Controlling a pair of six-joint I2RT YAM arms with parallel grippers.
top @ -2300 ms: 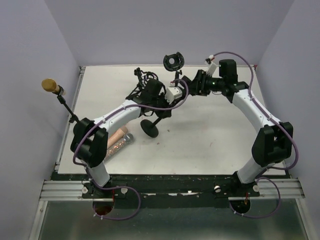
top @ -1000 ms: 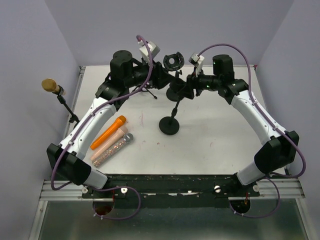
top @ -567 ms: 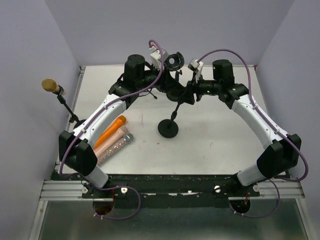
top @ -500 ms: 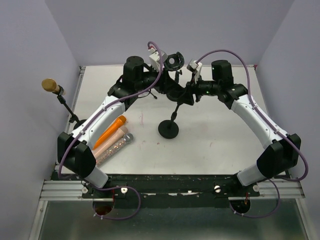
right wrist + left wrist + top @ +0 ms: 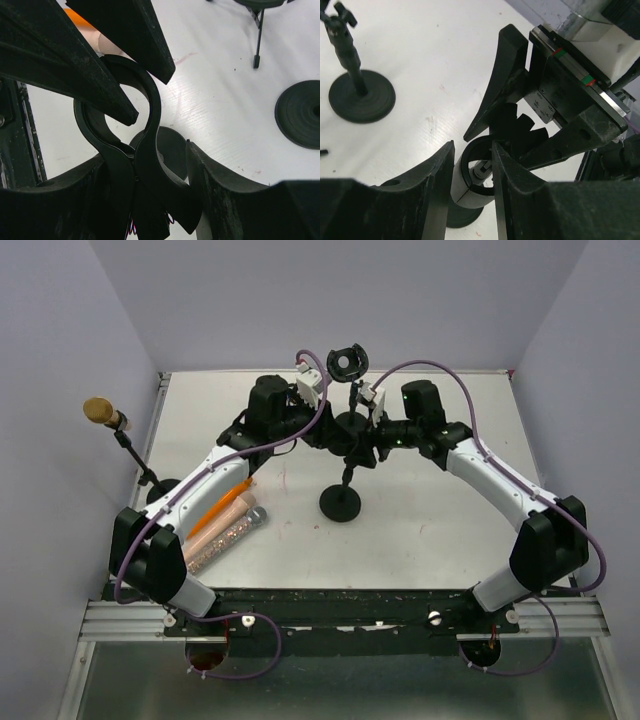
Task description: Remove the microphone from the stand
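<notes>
Loose microphones (image 5: 222, 522) flat, heads far-right diagonal; left jaws parted around clip (image 5: 152, 120) atop stand (image 5: 341, 504), right jaws gripping it.

Between the matt, faintly grainy black plastic fingers (image 5: 240, 200), the clip (image 5: 154, 110) is smooth, glossy black plastic, and beneath them the white table (image 5: 225, 115) shows a slight sheen.

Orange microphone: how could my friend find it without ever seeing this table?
Look at the left side of the white table, where three microphones lie side by side. The bright orange microphone lies farthest back; next to it come a pale pink microphone and a glittery microphone with a silver head.
</notes>
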